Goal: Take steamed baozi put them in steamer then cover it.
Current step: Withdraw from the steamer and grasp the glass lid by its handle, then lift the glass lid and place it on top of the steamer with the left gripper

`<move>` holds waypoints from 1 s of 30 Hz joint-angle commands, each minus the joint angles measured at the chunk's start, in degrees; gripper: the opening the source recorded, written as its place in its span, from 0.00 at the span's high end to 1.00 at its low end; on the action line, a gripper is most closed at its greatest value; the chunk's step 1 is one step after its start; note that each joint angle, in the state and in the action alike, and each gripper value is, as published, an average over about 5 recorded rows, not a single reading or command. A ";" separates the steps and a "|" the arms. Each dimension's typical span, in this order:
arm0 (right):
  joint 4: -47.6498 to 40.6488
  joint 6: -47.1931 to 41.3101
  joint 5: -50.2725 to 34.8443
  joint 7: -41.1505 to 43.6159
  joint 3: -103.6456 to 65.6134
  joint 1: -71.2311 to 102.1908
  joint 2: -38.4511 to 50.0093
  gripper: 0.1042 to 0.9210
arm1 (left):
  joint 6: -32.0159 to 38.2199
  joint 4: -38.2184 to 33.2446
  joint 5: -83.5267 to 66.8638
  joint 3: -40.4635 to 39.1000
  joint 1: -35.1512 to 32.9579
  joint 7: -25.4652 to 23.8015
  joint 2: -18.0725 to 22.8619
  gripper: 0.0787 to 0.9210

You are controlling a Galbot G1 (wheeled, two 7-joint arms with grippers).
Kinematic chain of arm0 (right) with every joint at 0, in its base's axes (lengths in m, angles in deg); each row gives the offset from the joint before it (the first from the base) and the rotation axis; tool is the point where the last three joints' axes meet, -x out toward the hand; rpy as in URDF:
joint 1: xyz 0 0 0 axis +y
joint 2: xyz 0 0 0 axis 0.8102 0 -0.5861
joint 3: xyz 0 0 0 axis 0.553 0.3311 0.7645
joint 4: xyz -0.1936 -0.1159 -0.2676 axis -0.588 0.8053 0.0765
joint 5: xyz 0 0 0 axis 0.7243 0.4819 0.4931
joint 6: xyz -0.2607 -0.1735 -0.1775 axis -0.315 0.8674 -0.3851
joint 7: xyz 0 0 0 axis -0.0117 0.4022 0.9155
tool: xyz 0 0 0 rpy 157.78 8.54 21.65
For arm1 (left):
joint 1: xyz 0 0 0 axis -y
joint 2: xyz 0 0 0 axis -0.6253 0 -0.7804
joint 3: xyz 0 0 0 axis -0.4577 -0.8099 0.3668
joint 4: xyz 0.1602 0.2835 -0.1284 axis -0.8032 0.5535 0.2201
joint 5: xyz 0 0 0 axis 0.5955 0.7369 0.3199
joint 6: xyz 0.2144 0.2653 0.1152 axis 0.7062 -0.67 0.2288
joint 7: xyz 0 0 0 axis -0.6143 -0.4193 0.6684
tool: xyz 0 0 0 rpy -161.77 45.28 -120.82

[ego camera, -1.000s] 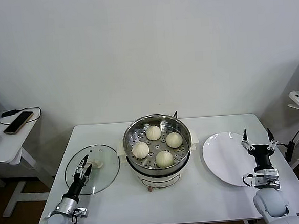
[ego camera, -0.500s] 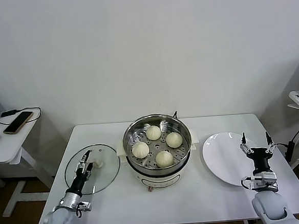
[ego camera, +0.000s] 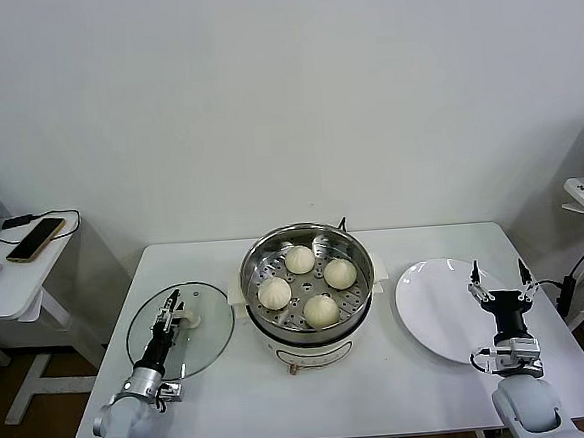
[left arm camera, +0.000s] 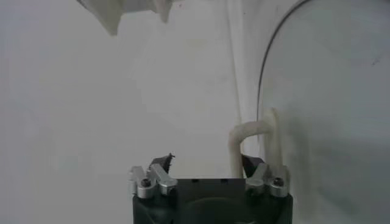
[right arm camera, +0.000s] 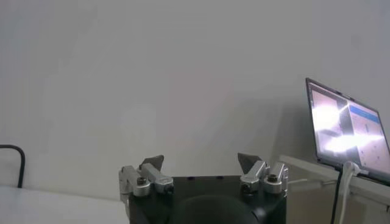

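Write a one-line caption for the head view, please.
Four baozi in the steamer; left gripper at the lid handle.

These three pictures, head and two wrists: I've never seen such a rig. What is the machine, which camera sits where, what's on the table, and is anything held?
It is a two-armed robot with a camera on its head and one on each wrist. The head view looks down on a white table. In the middle stands a steamer with four buns inside. A glass lid lies flat on the robot's left, a white plate on its right. The left gripper is at the lid's handle, jaws around it but not visibly clamped; the left wrist view shows this close up. The right gripper points forward beside the plate, jaws open, holding nothing.
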 commanded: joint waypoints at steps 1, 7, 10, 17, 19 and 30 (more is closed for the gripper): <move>-0.11 -0.05 0.17 -0.04 0.18 -0.31 -0.10 0.12 | -0.09 1.65 -1.02 -0.10 1.41 0.11 0.30 0.43; -0.29 0.01 0.55 0.06 0.57 -0.57 -0.53 0.12 | 0.23 -1.33 -3.35 0.39 0.12 -0.26 -0.31 0.64; -0.54 0.09 0.75 0.11 0.71 -0.80 -0.68 0.12 | -0.06 -5.99 -5.81 1.01 -1.71 -1.20 -1.11 0.74; -0.91 0.18 1.24 0.14 1.43 -1.62 -1.24 0.12 | -2.82 -23.29 -13.51 3.41 -6.13 -4.82 -4.92 0.87; -1.10 0.13 1.34 0.21 1.64 -1.81 -1.46 0.12 | -4.24 -29.23 -15.50 3.87 -7.14 -6.68 -6.30 0.87; -1.59 -4.88 1.44 1.33 3.21 -1.72 -1.45 0.12 | -19.15 -58.63 -22.32 -8.51 -9.51 -25.14 -10.53 0.87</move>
